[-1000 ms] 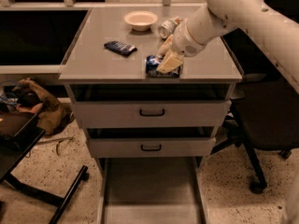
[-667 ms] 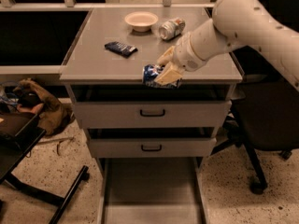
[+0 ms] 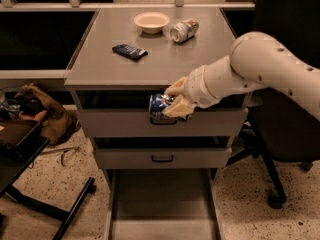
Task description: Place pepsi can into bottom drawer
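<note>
My gripper (image 3: 172,100) is shut on the pepsi can (image 3: 159,104), a small blue can with white markings. It holds the can in the air in front of the top drawer's face, off the front edge of the cabinet top. The can lies roughly on its side between the tan fingers (image 3: 176,108). The bottom drawer (image 3: 162,204) is pulled out below, a wide shallow grey tray with a bare floor. The can is well above it.
On the cabinet top (image 3: 100,59) lie a flat dark blue packet (image 3: 129,51), a cream bowl (image 3: 151,21) and a silver-white can (image 3: 184,30) on its side. An office chair (image 3: 280,149) stands at the right, a black frame (image 3: 45,209) and a brown bag (image 3: 40,111) at the left.
My gripper has carried the pepsi can off the cabinet top, forward and down, to in front of the top drawer.
</note>
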